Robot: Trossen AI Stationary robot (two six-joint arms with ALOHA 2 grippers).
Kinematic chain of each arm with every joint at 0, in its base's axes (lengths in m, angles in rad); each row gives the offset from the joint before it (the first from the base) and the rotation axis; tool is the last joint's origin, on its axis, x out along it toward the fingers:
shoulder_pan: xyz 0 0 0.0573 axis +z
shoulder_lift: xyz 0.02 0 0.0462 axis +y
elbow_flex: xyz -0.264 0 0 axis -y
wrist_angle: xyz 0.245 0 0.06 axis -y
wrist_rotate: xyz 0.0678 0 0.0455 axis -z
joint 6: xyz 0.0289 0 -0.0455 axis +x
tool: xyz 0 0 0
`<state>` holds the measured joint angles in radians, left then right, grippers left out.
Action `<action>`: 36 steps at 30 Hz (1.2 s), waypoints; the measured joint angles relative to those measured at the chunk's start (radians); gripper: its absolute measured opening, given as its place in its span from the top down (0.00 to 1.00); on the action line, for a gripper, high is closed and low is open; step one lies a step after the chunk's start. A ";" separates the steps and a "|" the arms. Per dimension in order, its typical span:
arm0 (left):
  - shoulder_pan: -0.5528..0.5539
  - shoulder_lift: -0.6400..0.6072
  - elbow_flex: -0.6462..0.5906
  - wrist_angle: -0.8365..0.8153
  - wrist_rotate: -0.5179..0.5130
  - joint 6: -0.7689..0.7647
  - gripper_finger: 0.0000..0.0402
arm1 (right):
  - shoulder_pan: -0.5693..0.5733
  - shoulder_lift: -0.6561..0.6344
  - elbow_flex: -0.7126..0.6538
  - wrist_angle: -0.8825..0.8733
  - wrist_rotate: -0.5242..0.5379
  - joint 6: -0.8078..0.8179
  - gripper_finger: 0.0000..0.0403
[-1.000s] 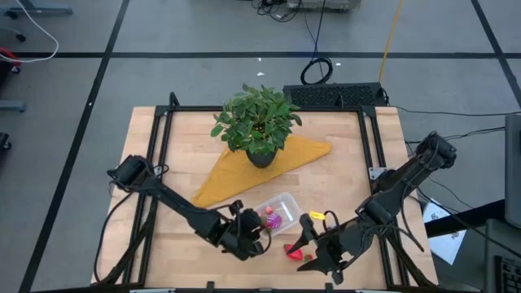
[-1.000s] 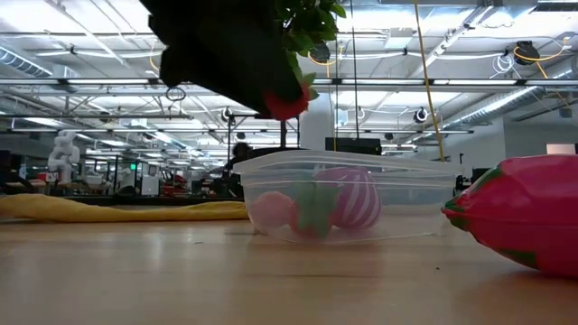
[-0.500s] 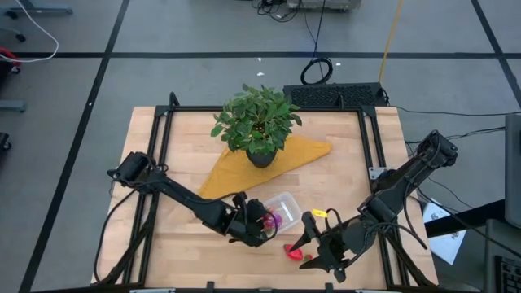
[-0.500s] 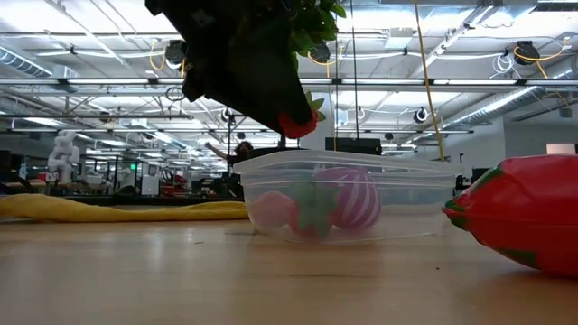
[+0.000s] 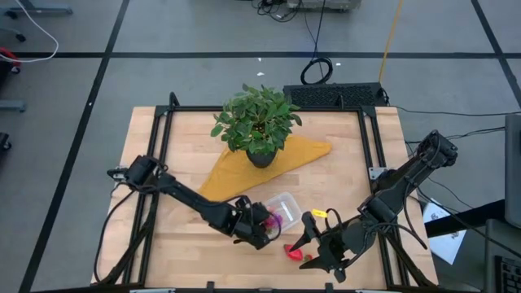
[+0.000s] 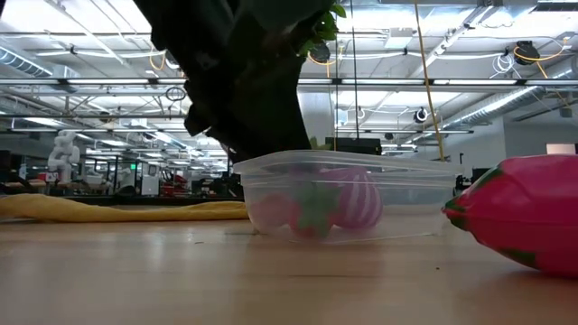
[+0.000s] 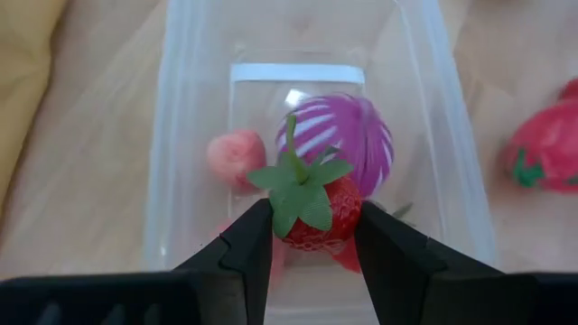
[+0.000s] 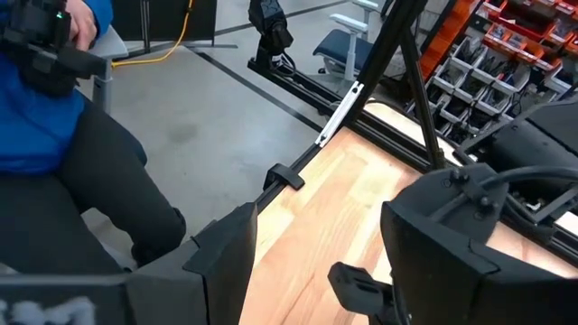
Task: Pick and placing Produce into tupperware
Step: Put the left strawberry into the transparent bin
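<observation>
Over the tub [image 5: 279,210] I have the left gripper [image 7: 307,236] with its jaws clenched on a strawberry [image 7: 312,209], leaf cap up, held right above the open container. A second ago that arm sat back from the tub's near corner; since then it has swung across and come down. From table height its dark bulk [image 6: 244,81] now drops behind the tub's rim [image 6: 348,163], whereas before the berry showed red, well above the rim. So the carry is done, and I judge the release is what is left for this piece.

Several pieces already lie on the tub floor: a pink striped ball [image 7: 341,137] and a paler pink round one [image 7: 235,155], both just beyond the held berry, and a red strawberry and another pink piece under it. There is bare floor near them, so the drop should land cleanly if I open without drifting. The tub is light and see-through, and I would not want the fingers to knock its wall on the way out.

Beside the tub on the surface another red piece [image 5: 295,251] waits, which looms large in the low view [image 6: 524,213]. The right gripper [image 5: 308,244] hangs near it with its jaws spread and nothing between them; it has not shifted over the last second. The plant [image 5: 257,122] and yellow cloth [image 5: 273,163] stand well apart from the work.
</observation>
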<state>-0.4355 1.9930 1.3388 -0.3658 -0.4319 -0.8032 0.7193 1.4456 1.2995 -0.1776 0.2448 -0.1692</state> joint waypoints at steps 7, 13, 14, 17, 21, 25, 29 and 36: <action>0.002 0.000 0.000 0.002 -0.009 -0.003 0.65 | 0.000 0.000 0.000 0.000 0.000 0.008 0.43; 0.002 0.000 0.000 0.002 0.004 -0.011 0.65 | 0.000 0.000 0.000 -0.001 0.000 0.008 0.43; 0.002 0.000 0.000 0.001 0.003 -0.011 0.65 | 0.000 0.000 0.000 -0.001 0.000 0.008 0.43; 0.002 0.000 0.000 0.001 0.004 -0.011 0.65 | 0.000 0.000 0.000 -0.001 0.000 0.012 0.43; 0.002 0.000 0.000 0.001 0.004 -0.012 0.65 | 0.000 0.000 0.000 -0.002 0.000 0.012 0.43; 0.002 0.000 0.000 0.000 0.022 -0.012 0.62 | 0.000 0.000 0.000 -0.016 0.000 0.012 0.43; 0.002 0.000 0.000 -0.015 0.039 -0.012 0.56 | 0.000 0.000 0.000 -0.023 0.000 0.012 0.43; 0.002 -0.001 0.000 -0.020 0.035 -0.012 0.43 | 0.000 0.000 0.000 -0.023 0.000 0.013 0.43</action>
<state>-0.4339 1.9925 1.3388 -0.3854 -0.3973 -0.8150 0.7193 1.4460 1.2995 -0.2005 0.2443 -0.1566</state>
